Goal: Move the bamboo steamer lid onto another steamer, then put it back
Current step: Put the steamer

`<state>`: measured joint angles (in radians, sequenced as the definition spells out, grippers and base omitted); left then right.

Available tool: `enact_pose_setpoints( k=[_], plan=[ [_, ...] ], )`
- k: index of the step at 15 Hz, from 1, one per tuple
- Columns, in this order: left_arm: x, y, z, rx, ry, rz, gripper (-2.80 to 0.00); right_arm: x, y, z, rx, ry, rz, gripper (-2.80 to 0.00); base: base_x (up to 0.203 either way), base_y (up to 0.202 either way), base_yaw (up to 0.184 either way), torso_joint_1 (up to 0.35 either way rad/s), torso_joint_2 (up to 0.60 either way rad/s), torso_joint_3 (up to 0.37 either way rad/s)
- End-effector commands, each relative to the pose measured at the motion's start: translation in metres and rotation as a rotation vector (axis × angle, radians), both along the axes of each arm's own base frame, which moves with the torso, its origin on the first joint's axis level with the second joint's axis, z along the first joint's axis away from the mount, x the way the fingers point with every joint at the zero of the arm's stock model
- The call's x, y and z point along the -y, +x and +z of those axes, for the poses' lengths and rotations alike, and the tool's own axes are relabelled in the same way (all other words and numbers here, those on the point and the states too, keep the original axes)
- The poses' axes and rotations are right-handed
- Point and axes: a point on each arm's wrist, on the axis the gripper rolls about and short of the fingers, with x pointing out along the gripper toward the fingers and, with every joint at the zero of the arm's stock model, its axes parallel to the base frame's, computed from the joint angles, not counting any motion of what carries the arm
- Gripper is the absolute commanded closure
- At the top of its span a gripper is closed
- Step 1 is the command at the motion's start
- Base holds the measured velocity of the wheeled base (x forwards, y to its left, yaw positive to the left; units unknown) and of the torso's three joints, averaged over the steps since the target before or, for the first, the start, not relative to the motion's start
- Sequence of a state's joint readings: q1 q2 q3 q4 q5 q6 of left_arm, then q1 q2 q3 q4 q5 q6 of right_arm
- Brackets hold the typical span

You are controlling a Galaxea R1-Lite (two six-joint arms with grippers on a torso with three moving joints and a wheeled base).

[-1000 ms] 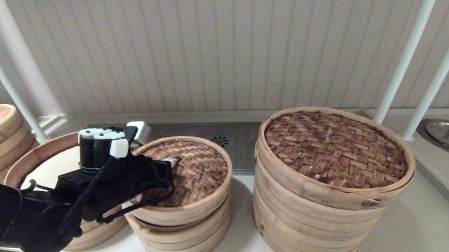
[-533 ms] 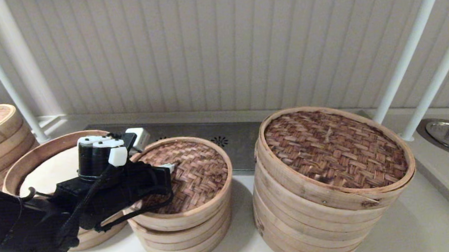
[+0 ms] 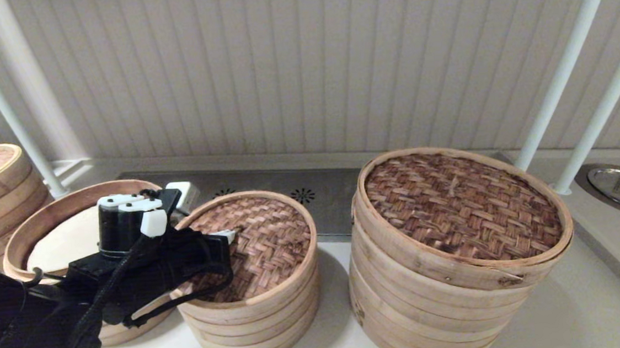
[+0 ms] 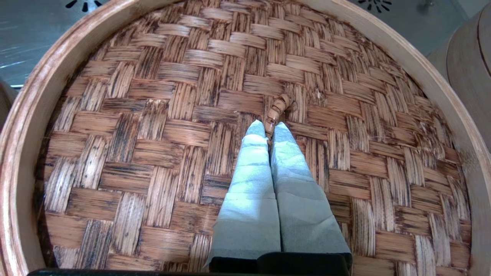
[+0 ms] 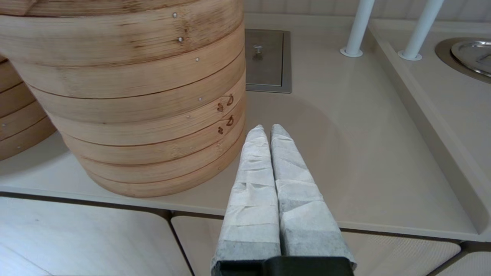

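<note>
Pale counter (image 3: pixel 548 315), herringbone-woven round lid (image 3: pixel 260 239)

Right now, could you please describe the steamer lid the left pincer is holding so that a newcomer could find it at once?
Start at the widest, tallest bamboo steamer stack; the next pale stack toward the robot's left carries the round tan herringbone-woven bamboo lid. The left pincer pinches its small dark loop handle; its weave is finer than the big stack's coarse dark-brown lid.

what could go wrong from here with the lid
1. The left end effector is shut on only the thin loop handle of the lid; the loop could slip out or break on a lift.
2. Held at one small point, the lid may tilt and catch its rim on the middle steamer.
3. The wide steamer stands close, so a swing could bump it.
</note>
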<state>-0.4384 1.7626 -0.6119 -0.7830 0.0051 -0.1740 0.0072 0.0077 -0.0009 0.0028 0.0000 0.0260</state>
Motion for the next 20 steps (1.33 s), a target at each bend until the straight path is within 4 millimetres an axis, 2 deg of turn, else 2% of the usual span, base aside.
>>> enact_pose_setpoints(
  k=[1,15,20],
  plan=[
    [-0.002,0.001,0.003,0.014,-0.007,0.012,0.0,0.0,0.0,0.0,0.0,0.0,0.0,0.0,0.0,0.0,0.0,0.0,0.0,0.0],
    [0.005,0.012,-0.004,-0.003,0.008,0.0,0.0,0.0,0.0,0.0,-0.003,0.0,0.0,0.0,0.0,0.0,0.0,0.0,0.0,0.0],
    [0.007,0.013,0.006,0.026,-0.008,-0.002,0.0,0.0,0.0,0.0,-0.001,0.0,0.0,0.0,0.0,0.0,0.0,0.0,0.0,0.0]
  ],
)
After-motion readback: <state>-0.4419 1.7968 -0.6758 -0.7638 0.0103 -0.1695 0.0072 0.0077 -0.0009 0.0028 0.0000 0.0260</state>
